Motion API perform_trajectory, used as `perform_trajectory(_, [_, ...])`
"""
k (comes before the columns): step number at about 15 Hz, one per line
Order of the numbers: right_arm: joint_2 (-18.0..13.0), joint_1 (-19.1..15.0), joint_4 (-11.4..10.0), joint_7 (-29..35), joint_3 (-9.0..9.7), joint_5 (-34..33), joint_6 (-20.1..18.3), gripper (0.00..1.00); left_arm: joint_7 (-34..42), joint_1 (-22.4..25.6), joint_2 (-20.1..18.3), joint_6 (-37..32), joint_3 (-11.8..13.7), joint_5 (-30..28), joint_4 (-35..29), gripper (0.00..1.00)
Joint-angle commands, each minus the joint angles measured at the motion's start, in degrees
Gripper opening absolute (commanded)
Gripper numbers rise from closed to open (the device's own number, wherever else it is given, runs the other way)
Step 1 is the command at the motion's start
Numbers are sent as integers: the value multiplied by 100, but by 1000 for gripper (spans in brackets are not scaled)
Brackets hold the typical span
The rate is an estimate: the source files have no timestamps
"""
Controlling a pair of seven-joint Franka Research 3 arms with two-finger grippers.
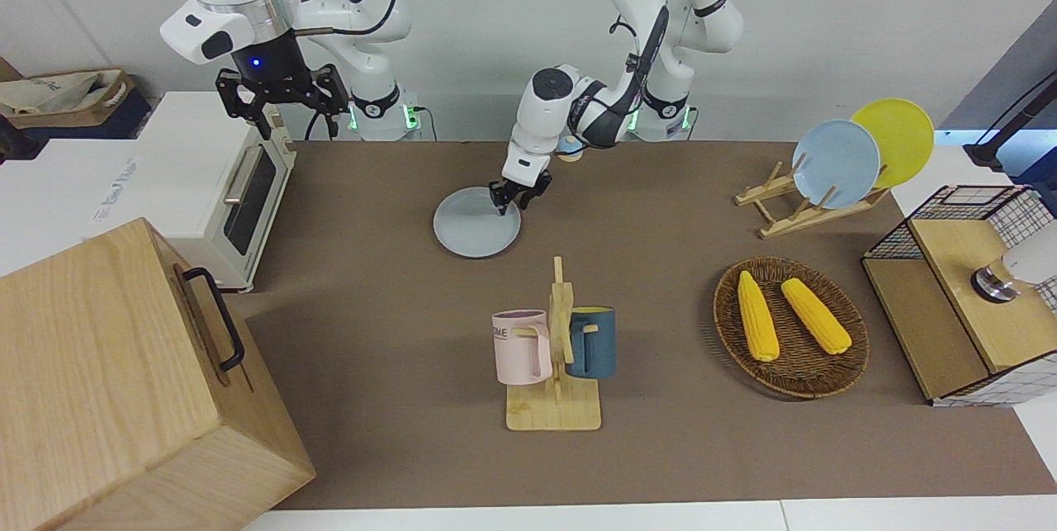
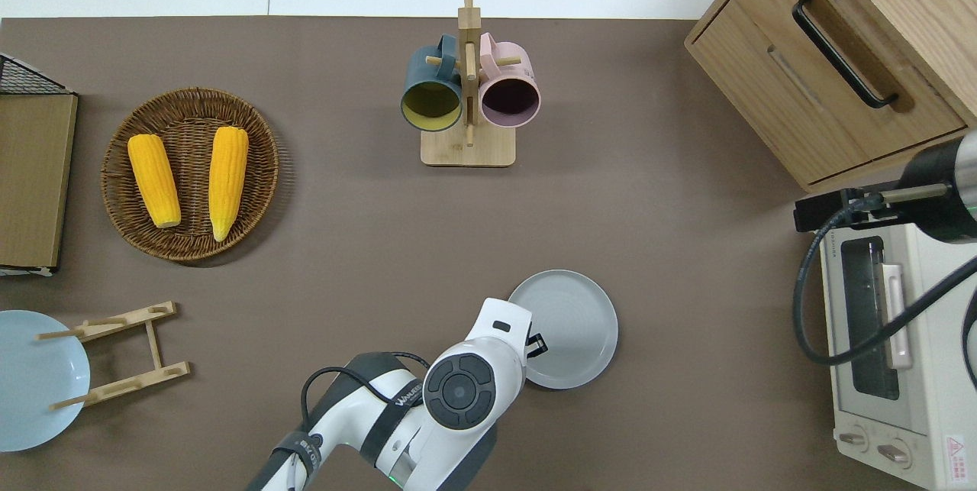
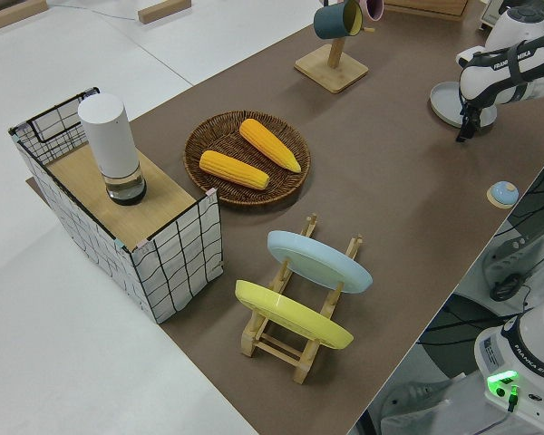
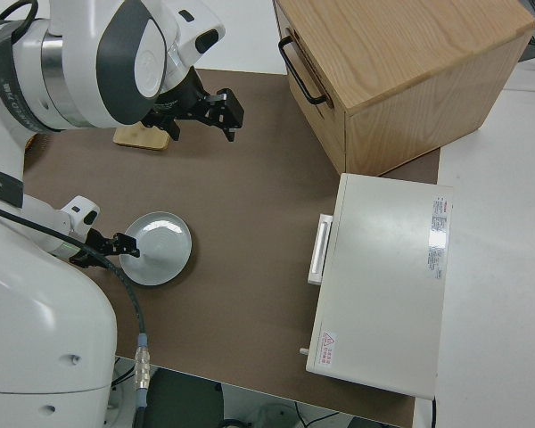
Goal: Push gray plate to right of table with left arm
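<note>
The gray plate lies flat on the brown bench, nearer the robots than the mug rack. The left end effector sits at the plate's rim toward the left arm's end, apparently touching it; whether its fingers are apart is unclear. The right arm is parked. A white wall rises past the arms' bases.

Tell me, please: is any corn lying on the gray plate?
No, the gray plate holds no corn; both corn cobs lie in the wicker basket toward the left arm's end of the table.
</note>
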Motion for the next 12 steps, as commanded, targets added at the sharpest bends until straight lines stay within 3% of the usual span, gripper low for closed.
perform_trajectory(1, [-20,-16,30,-6,-6,126,-71,983,-139,-93,35,-1,97,146,57,991])
perform_trajectory(5, [-20,-16,30,-6,-6,126,-71,983,-122,-58,-141,-255,150,146,145,991])
perform_trajectory(12, [-20,-16,30,-6,-6,126,-71,983,501,-58,-290,-1828,484,137,936,991])
